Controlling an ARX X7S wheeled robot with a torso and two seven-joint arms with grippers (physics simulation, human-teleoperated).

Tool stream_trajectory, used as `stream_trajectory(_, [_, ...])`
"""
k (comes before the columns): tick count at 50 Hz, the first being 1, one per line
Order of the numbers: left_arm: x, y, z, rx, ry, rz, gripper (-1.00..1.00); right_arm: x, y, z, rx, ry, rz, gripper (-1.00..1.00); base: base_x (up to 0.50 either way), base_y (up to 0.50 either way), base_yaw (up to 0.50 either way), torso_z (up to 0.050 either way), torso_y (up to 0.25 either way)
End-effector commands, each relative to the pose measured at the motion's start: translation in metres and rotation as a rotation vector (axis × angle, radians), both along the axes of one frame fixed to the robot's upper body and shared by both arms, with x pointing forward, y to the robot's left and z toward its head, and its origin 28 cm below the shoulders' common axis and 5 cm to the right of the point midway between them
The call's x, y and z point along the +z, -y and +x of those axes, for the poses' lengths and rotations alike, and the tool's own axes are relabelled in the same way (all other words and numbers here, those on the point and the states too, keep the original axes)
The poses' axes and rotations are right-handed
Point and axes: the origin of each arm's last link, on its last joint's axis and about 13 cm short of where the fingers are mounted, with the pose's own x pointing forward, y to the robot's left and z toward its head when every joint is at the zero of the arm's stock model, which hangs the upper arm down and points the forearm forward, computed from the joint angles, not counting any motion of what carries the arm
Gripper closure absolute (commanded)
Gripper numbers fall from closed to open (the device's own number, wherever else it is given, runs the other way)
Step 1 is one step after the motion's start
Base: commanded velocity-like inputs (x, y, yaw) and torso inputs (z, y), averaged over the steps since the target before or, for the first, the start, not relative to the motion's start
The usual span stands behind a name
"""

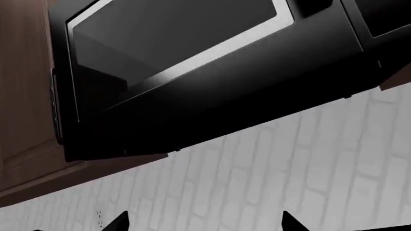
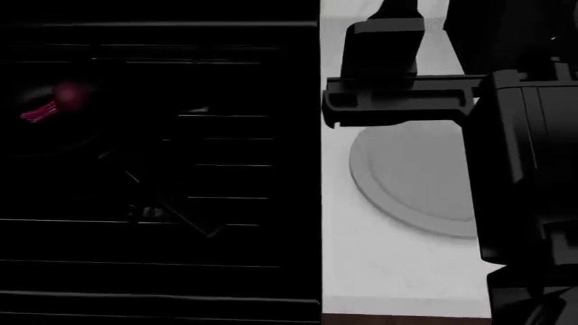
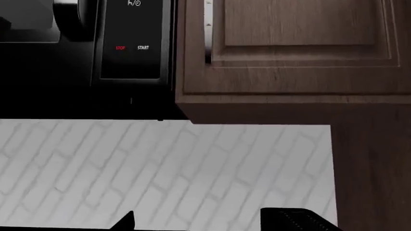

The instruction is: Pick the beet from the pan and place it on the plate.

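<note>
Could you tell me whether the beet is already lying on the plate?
No, the beet sits over the dark stove at the far left, well apart from the plate.

A big black microwave (image 1: pixel 192 72) hangs on the wall. Right beside it are brown wooden cupboards (image 3: pixel 289 48), touching its side. Just below the microwave, the wall (image 3: pixel 160 168) is made of white bricks. The microwave's button strip (image 3: pixel 132 43) shows small words, STOP in red and START in white. Down low, well below the microwave, a black stove (image 2: pixel 153 169) sits next to a light grey counter (image 2: pixel 388 271).
</note>
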Motion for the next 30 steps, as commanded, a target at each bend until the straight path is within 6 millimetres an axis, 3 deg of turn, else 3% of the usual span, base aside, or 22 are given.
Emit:
stream_trajectory(1, [-0.0011,-0.0004,-0.0007,-0.013,-0.001,-0.029,-1.0,0.0015,0.0008,0.0006,0.018,0.014,0.022,-1.0,0.22,-0.01,0.0,0.0,0.0])
stream_trajectory(30, [-0.0012,-0.0024,-0.003,-0.01,0.0,-0.028,-1.0,-0.0003,-0.0008,-0.0003,0.025,0.008,0.016,-1.0,0.22,-0.01,0.0,0.0,0.001])
